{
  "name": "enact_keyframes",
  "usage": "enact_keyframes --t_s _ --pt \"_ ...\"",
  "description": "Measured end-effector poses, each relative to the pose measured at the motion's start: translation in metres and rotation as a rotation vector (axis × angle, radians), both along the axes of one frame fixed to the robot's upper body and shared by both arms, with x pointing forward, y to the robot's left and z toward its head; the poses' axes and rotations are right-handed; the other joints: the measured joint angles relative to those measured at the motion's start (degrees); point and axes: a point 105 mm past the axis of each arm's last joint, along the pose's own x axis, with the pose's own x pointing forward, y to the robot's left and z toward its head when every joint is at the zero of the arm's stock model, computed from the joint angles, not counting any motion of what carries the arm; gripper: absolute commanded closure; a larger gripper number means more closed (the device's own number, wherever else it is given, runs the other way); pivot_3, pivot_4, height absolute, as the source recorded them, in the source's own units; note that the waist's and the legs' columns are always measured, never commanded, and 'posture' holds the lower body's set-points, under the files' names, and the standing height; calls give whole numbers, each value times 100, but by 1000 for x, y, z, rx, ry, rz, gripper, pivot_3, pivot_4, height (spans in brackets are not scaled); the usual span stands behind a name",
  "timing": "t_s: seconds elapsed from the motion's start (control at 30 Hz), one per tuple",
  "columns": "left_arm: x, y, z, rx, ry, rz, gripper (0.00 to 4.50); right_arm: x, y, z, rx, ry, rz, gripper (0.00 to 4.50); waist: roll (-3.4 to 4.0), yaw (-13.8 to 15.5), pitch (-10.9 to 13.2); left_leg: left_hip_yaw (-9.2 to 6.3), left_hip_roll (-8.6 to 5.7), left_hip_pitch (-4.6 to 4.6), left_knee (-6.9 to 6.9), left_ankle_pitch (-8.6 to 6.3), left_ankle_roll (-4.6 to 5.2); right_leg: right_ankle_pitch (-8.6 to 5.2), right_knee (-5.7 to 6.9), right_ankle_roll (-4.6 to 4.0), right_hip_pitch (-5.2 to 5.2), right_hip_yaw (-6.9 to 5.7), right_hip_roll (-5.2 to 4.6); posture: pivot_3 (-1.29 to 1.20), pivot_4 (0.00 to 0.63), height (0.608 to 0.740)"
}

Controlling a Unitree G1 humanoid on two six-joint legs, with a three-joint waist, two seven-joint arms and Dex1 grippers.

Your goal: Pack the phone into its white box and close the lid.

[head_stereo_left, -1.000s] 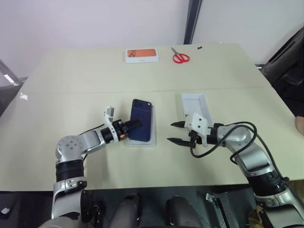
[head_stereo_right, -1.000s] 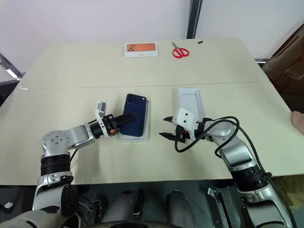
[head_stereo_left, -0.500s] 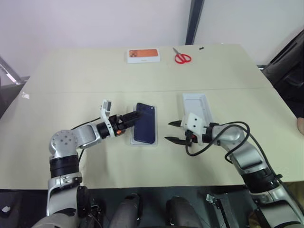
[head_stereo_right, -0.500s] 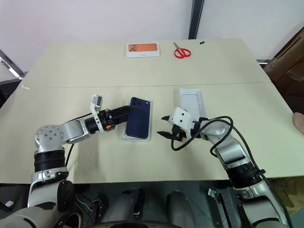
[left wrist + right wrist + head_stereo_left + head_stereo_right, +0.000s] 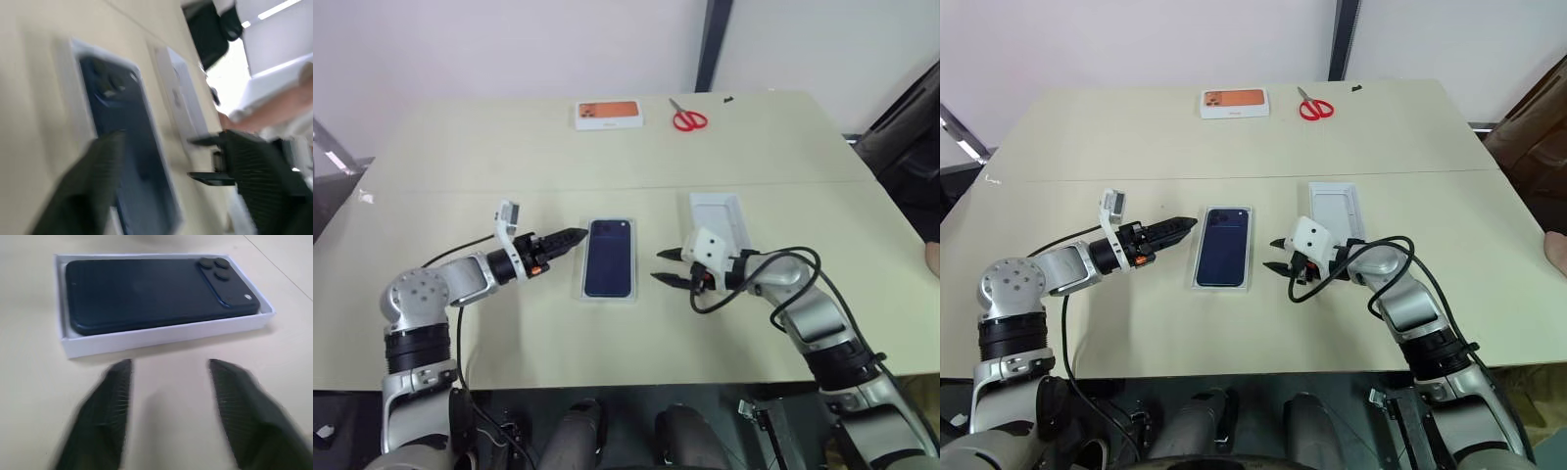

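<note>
The dark navy phone (image 5: 610,257) lies flat, camera side up, inside the shallow white box (image 5: 607,297) at the table's middle. Just left of the box, my left gripper (image 5: 576,235) hovers pointing at it; its fingers (image 5: 93,186) stand apart in the left wrist view and hold nothing. My right gripper (image 5: 666,265) is open and empty a little to the right of the box, its fingers (image 5: 112,396) aimed at the box's long side (image 5: 161,335). The lid (image 5: 717,217) lies white inside up behind the right gripper.
An orange-topped white box (image 5: 608,114) and red scissors (image 5: 686,119) lie at the table's far edge. A seam crosses the tabletop behind the box. What looks like a person's hand (image 5: 932,257) shows at the right table edge.
My left gripper let go of the phone and drew back to the left. The phone, earlier tilted over the box, now lies flat in it. The right gripper's fingers narrowed somewhat.
</note>
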Motion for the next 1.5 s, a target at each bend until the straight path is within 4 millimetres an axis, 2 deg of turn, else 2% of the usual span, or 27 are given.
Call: enact_keyframes --t_s 0.03,0.13,0.37,0.5,0.8,0.9,1.2,1.5 --pt "4 3 -4 55 -12 27 3178 3 0 1 -2 -16 -14 4486 0 0 0 1 -1 0 0 0 0 0 0 0 0 0 0 0 150 734" --pt "13 4 -15 167 -32 67 4455 13 -2 3 -23 -76 -62 4500 0 13 0 0 -2 0 1 0 0 0 -1 0 1 0 -1 0 150 734" --pt "18 -10 -44 422 -88 18 4455 18 5 -10 -70 -103 -87 4500 1 0 0 0 -1 0 -3 0 0 0 0 0 -2 0 0 0 150 734" --pt "19 -20 -45 424 -107 -3 4455 17 12 -18 -128 -126 -63 4500 6 18 -4 0 -3 0 1 0 1 0 0 0 2 -1 -2 0 150 734" --pt "15 -38 -47 408 -102 -68 4455 17 15 -18 -129 -135 -60 4500 6 27 -4 -2 -3 0 2 0 1 0 0 0 5 -4 -2 0 150 734" --pt "13 -47 -47 390 -94 -94 4455 19 6 -18 -150 -137 -76 4500 6 32 -4 -1 -5 0 3 0 1 0 0 0 5 -4 -2 0 150 734" --pt "14 -95 -47 358 -105 -200 4455 29 -39 -12 -222 -143 -181 4500 4 102 -3 2 -6 0 6 1 2 0 0 0 6 -3 -2 0 150 734" --pt "27 -119 -47 360 -145 -256 4455 27 -62 -14 -246 -130 -232 4500 4 149 -3 1 -6 0 16 0 3 0 0 1 15 -6 -2 0 150 734"
